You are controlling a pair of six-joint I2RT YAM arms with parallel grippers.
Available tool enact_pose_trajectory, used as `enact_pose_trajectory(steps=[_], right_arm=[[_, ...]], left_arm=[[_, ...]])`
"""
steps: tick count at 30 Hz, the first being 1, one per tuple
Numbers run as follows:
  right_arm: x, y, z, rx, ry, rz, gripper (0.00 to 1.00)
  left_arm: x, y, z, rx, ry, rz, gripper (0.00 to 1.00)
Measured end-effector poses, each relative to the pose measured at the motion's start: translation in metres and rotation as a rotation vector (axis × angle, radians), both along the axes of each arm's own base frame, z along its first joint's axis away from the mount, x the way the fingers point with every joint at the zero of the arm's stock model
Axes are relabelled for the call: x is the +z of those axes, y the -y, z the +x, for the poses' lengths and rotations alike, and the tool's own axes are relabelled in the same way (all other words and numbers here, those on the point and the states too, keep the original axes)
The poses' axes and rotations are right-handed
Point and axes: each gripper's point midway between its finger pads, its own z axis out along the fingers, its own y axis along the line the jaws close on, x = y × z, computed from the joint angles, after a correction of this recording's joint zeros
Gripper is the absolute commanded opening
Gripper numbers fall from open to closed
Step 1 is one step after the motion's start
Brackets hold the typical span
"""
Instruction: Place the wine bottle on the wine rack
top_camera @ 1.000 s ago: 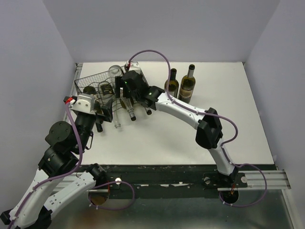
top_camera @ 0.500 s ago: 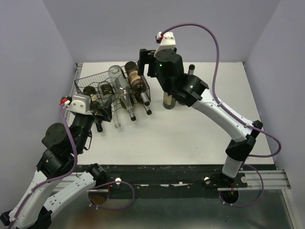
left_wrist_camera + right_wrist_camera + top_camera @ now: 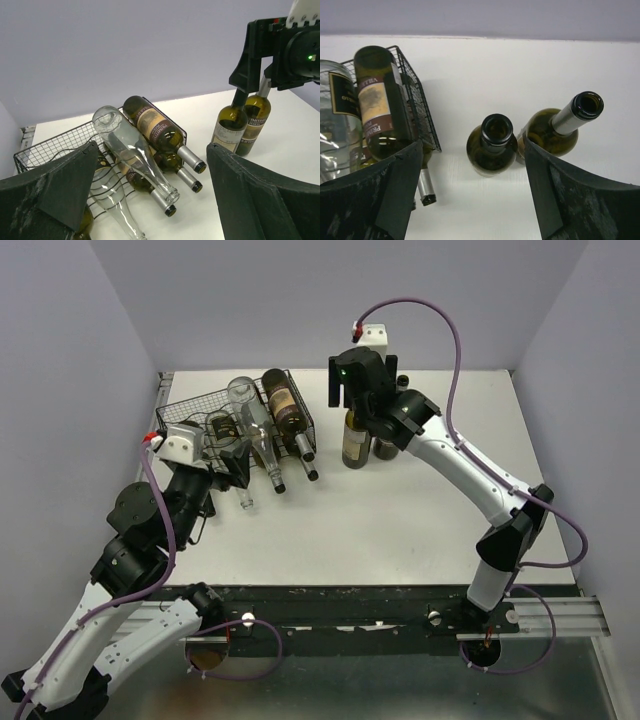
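The black wire wine rack [image 3: 190, 405] stands at the back left and holds several lying bottles, among them a clear one [image 3: 245, 405] and a brown-labelled one [image 3: 283, 405] at its right end. Two upright wine bottles [image 3: 355, 445] stand right of the rack. My right gripper [image 3: 367, 398] hovers open above them. In the right wrist view the open-mouthed dark bottle [image 3: 495, 136] lies between my fingers [image 3: 580, 195], and the silver-necked one [image 3: 560, 125] is beside it. My left gripper [image 3: 236, 460] is open and empty in front of the rack [image 3: 50, 147].
Bottle necks stick out of the rack's front toward the table middle [image 3: 192, 161]. The rack's right wire wall [image 3: 422, 117] is close to the dark bottle. Purple-grey walls close the table at the back and both sides.
My right gripper left the brown-labelled bottle lying on the rack, rose, and swung right over the two upright bottles. My left gripper moved a little right and forward.
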Motion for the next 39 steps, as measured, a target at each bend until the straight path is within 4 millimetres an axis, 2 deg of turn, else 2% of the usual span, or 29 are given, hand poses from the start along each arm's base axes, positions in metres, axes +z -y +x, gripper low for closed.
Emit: enact_pose_trajectory(steps=[2,4,6,10,15,19,25,31,36,39], right_arm=[[-0.012,0.006,0.006,-0.014,-0.026,-0.003,0.82],[-0.021,0.014,0.012,-0.025,-0.049,0.0,0.72],[-0.029,0.019,0.017,-0.028,-0.069,0.002,0.67],[-0.042,0.025,0.027,-0.033,-0.097,0.006,0.64],[-0.06,0.02,0.03,-0.013,-0.129,-0.005,0.61],[-0.074,0.019,0.031,-0.001,-0.152,-0.012,0.53],[-0.077,0.02,0.036,0.002,-0.147,-0.006,0.39],[-0.076,0.02,0.042,0.007,-0.13,-0.016,0.02],[-0.076,0.018,0.04,0.047,-0.135,-0.036,0.01],[-0.074,0.013,0.033,0.115,-0.154,-0.052,0.01]], left_arm=[[0.0,0.001,0.0,-0.003,-0.004,-0.009,0.99],[0.0,0.001,-0.001,-0.004,-0.005,-0.019,0.99],[0.001,0.001,-0.001,-0.005,-0.006,-0.03,0.99],[0.001,0.0,-0.003,-0.008,-0.012,-0.047,0.99],[-0.004,0.0,-0.004,-0.011,-0.032,-0.056,0.99],[-0.008,0.001,-0.005,-0.016,-0.051,-0.054,0.99],[-0.01,0.003,-0.005,-0.023,-0.057,-0.057,0.99],[-0.014,0.008,-0.004,-0.043,-0.071,-0.043,0.99],[-0.023,0.019,-0.002,-0.083,-0.094,-0.017,0.99],[-0.037,0.03,-0.001,-0.126,-0.118,0.009,0.99]])
